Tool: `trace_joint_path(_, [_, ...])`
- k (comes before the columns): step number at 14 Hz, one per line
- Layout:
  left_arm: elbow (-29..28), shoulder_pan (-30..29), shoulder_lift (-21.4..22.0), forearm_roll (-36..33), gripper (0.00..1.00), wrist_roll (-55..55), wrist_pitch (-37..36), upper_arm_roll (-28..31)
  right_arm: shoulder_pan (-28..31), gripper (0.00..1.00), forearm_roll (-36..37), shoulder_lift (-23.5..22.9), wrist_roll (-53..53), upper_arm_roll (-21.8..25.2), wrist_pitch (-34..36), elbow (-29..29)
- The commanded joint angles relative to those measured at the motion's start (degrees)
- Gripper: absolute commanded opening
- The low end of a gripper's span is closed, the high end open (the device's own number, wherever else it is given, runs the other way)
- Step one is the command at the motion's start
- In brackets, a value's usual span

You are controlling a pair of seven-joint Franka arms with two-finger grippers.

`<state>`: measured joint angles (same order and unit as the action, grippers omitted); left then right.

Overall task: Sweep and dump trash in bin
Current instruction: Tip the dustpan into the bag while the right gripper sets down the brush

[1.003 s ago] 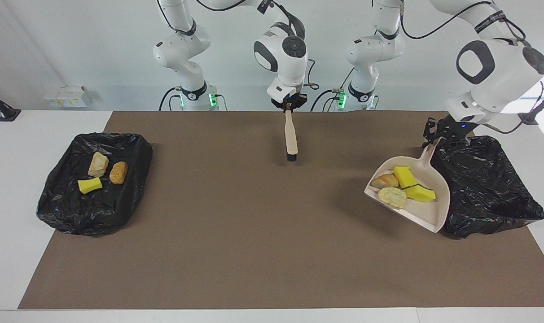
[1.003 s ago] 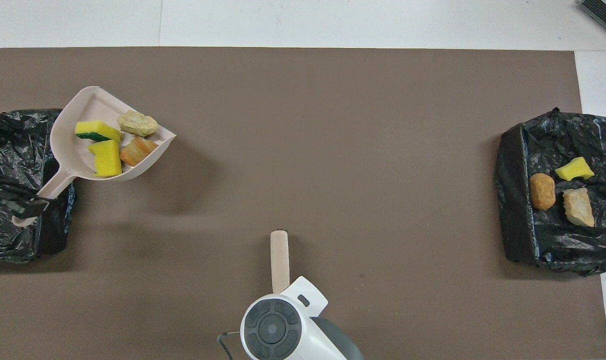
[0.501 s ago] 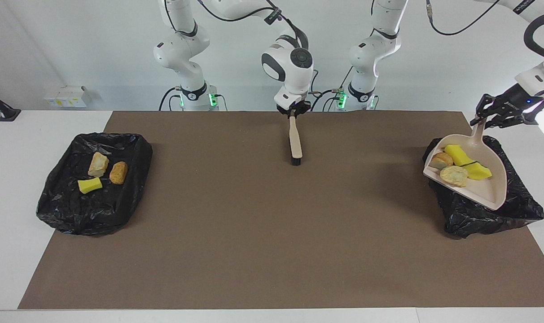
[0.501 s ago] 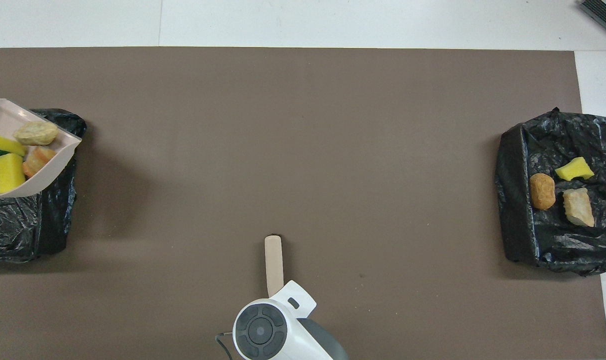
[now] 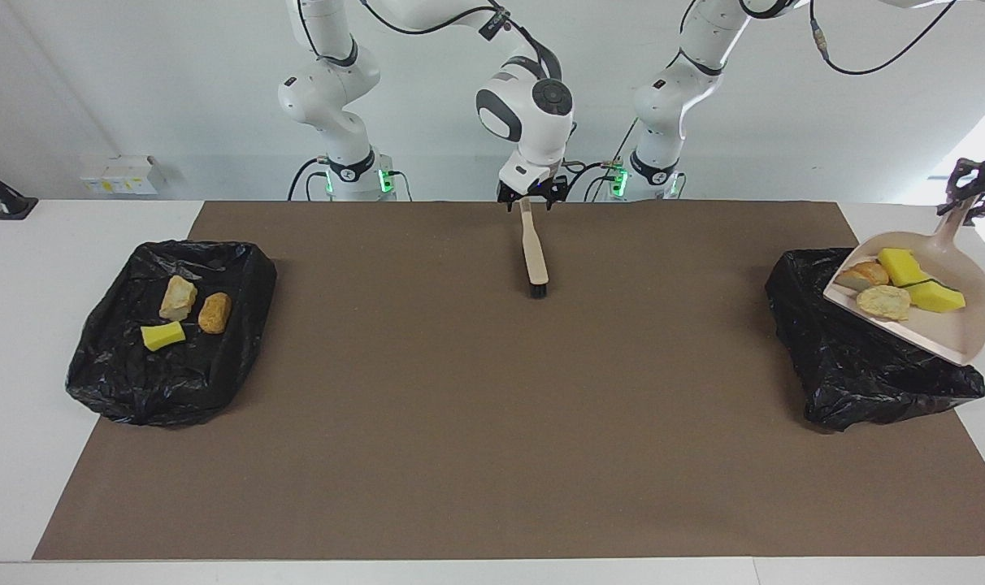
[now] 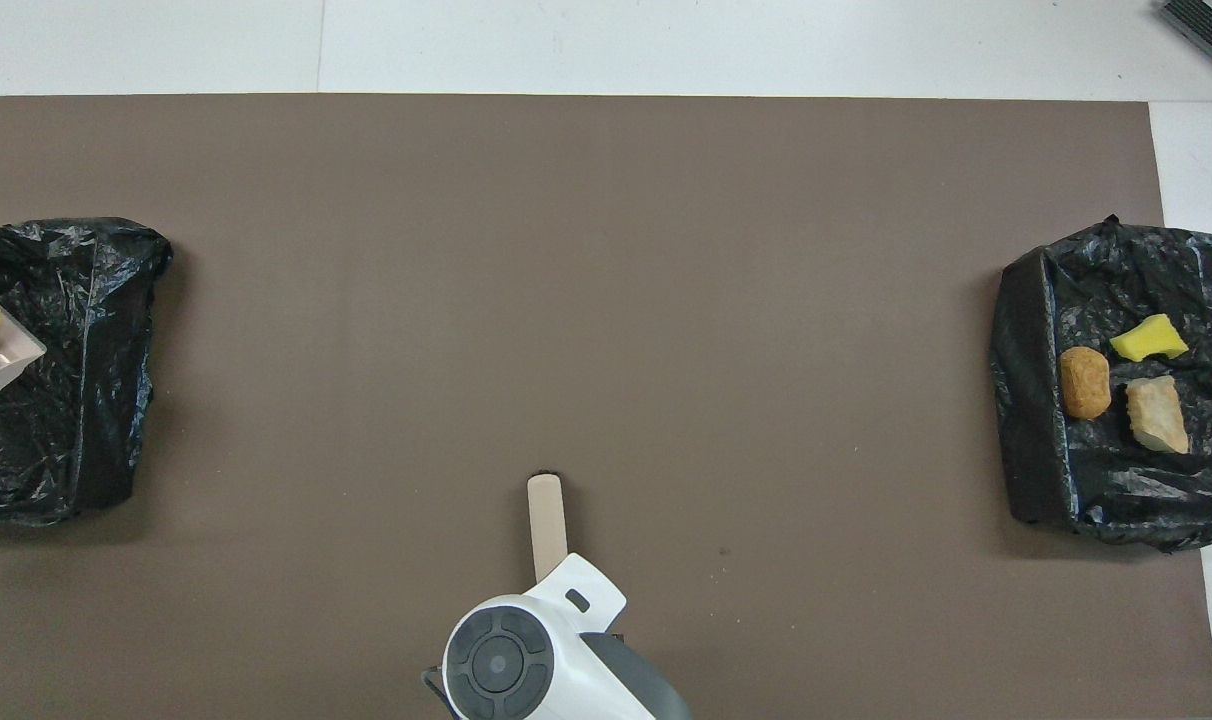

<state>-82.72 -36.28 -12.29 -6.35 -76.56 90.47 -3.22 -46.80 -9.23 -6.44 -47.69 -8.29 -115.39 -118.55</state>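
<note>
Trash is split between a lined bin and a raised dustpan

At the right arm's end of the tabletop, a black-lined bin [image 5: 119, 382] is set over the edge of the brown mat [image 5: 460, 447], and three scraps [image 5: 178, 296] are seen lying inside it: one pale, one tan-orange, one yellow. Midway along the mat's robot-side edge, a brush [image 5: 532, 252] is laid flat with its bristles pointing away from the robots; the right gripper [image 5: 529, 201] is held at the handle's end, jaws spread apart and the handle released. At the left arm's end, a beige dustpan [image 5: 960, 329] is grasped by its handle in the clenched left gripper [image 5: 978, 188] and held tilted over a second black-lined bin [image 5: 850, 366]; four scraps [image 5: 883, 302], two yellow and two bread-like, are carried in the pan
</note>
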Motion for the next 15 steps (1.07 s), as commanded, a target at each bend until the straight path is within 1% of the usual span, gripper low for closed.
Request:
trace_joint_path(1, [3.1,-0.7,-2.5,-3.9,0.00,-7.0,4.5,-0.5,2.8,1.00,1.3,1.2,1.5,0.0,6.1,4.5])
trace_joint_path(4, [2.5,1.5,-2.4,-9.5,0.00,-7.6,4.7,-1.1,7.0,1.00,1.3,3.4,8.2,0.0,13.4,8.1])
trace_joint_path(7, [1.9,2.4,-2.3,-9.9,0.00,-8.0,5.0,-1.0,11.8,1.00,1.4,4.3,15.8,0.3,20.8,13.0])
trace_joint_path(8, [1.6,2.4,-2.3,-11.7,0.00,-8.0,5.8,-1.0,13.7,1.00,1.5,4.3,18.7,0.3,23.3,15.0])
trace_joint_path(9, [0.8,2.4,-2.0,-15.1,0.00,-8.0,7.0,-1.1,15.2,1.00,2.5,4.3,21.1,0.3,24.8,16.1])
trace_joint_path(10, [-1.5,3.2,-1.1,-18.1,0.00,-8.1,9.8,-1.1,16.6,1.00,3.5,4.4,23.7,0.3,25.7,17.4])
trace_joint_path(12, [-4.5,3.3,0.3,-19.8,0.00,-10.2,13.9,-1.1,20.1,1.00,4.0,4.8,29.4,0.5,26.7,18.3])
trace_joint_path(14, [-4.6,3.7,0.3,-20.0,0.00,-11.2,13.9,-1.1,24.8,1.00,4.1,6.2,36.9,0.5,26.7,18.8])
trace_joint_path(15, [-4.6,4.6,0.3,-21.4,0.00,-11.4,13.6,-1.1,26.9,1.00,4.3,6.5,40.4,0.6,27.1,19.5])
